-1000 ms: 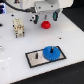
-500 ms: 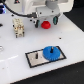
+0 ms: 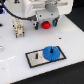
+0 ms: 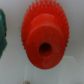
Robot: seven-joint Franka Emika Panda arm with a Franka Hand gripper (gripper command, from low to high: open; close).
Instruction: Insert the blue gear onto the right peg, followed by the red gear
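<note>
With the blue gear (image 3: 50, 52) already sitting on the grey plate (image 3: 35, 58) at lower centre of the exterior view, apparently on the right peg, half one looks done. Red gear (image 3: 46, 24) left to go: it's at top centre, just under the gripper (image 3: 45, 21), well apart from the plate. Claw state — open. Wrist view: red gear (image 4: 44, 38) fills the frame, toothed rim, raised hub, dark centre hole.

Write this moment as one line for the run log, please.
flat round blue toothed plastic gear: on grey plate | small round red toothed plastic gear: under end effector | grip: open
</note>
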